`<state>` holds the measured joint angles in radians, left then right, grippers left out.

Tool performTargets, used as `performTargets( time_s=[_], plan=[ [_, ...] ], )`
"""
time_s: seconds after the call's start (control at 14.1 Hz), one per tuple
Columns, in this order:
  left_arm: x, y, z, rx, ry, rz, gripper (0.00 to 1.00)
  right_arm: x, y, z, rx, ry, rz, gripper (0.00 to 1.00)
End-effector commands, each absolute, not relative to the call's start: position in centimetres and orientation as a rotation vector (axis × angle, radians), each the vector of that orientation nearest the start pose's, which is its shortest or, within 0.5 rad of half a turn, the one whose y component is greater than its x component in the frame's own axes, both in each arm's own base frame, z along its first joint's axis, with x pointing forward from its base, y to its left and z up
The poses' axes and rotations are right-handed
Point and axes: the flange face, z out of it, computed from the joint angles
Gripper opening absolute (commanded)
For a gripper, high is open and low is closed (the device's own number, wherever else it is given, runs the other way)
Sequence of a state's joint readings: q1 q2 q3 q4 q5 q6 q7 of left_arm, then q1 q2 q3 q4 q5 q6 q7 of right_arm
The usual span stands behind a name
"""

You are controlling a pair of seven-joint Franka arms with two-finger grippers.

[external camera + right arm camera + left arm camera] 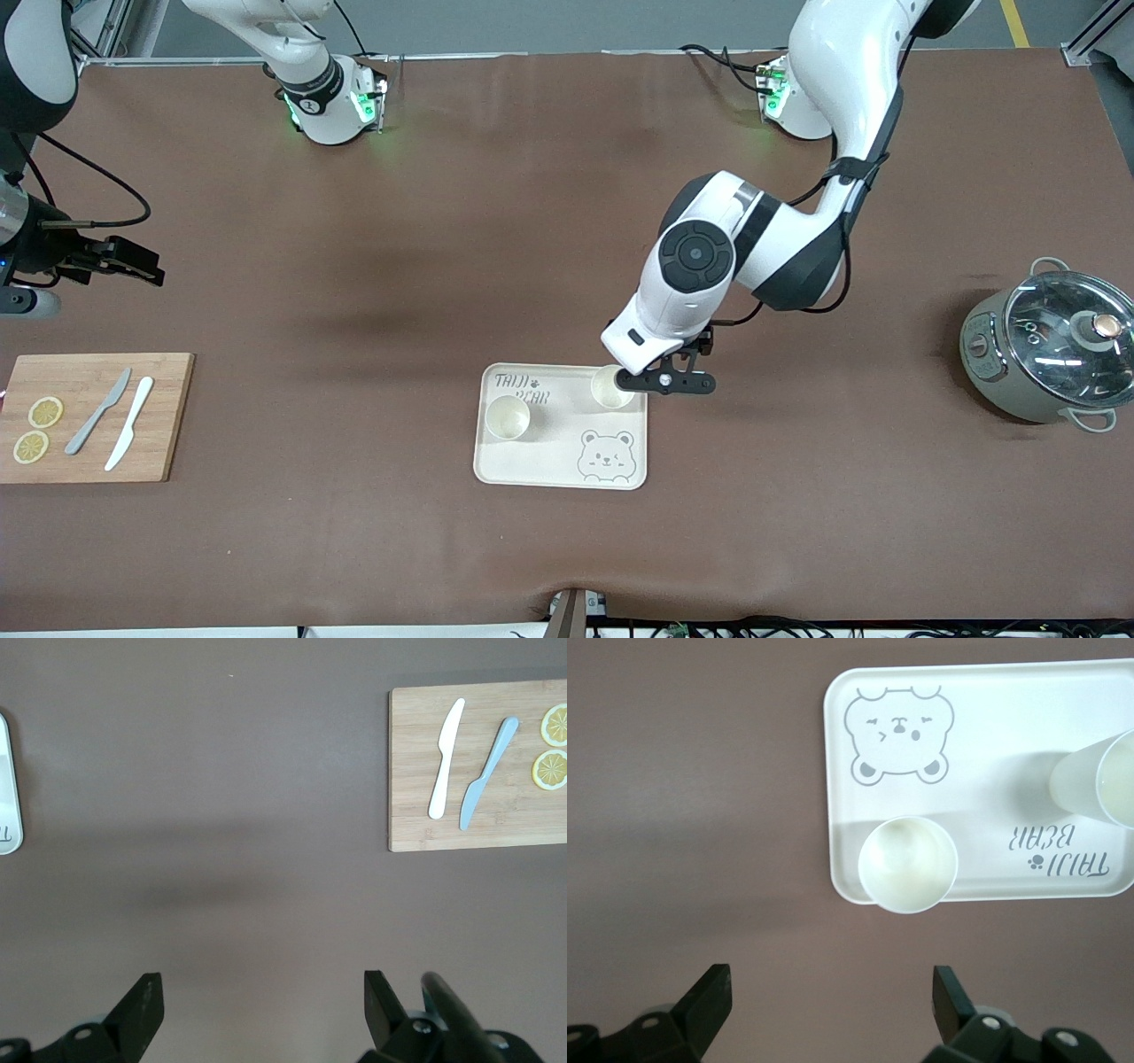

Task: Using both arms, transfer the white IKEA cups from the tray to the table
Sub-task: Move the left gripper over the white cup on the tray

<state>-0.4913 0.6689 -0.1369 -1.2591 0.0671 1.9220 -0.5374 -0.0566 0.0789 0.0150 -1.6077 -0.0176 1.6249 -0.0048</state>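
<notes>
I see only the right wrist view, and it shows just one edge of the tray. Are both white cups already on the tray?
Observer: Yes. The first cup and the second cup both stand upright on the bear tray, the second one in the corner toward the left arm's end.
Operator: Where is the left gripper?
Observer: The left gripper is open and empty, over the table just beside the tray, close to the second cup.
Operator: And where is my right gripper on the table overall?
Observer: The right gripper is open over bare table at the right arm's end. That arm waits.
</notes>
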Motion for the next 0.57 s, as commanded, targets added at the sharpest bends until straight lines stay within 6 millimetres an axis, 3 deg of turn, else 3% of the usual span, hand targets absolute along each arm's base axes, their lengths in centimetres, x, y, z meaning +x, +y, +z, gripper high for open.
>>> performTargets(
  time_s=[0.0,0.5],
  plan=[
    [61.9,-41.2,35.5,-3.146,0.137,-0.058,1.00,57.6,-2.9,56.9,-3.163,0.057,0.086,1.00],
    [63.2,-41.5,30.7,-3.133,0.227,-0.141,1.00,57.5,-3.0,56.8,-3.163,0.059,0.088,1.00]
  ],
)
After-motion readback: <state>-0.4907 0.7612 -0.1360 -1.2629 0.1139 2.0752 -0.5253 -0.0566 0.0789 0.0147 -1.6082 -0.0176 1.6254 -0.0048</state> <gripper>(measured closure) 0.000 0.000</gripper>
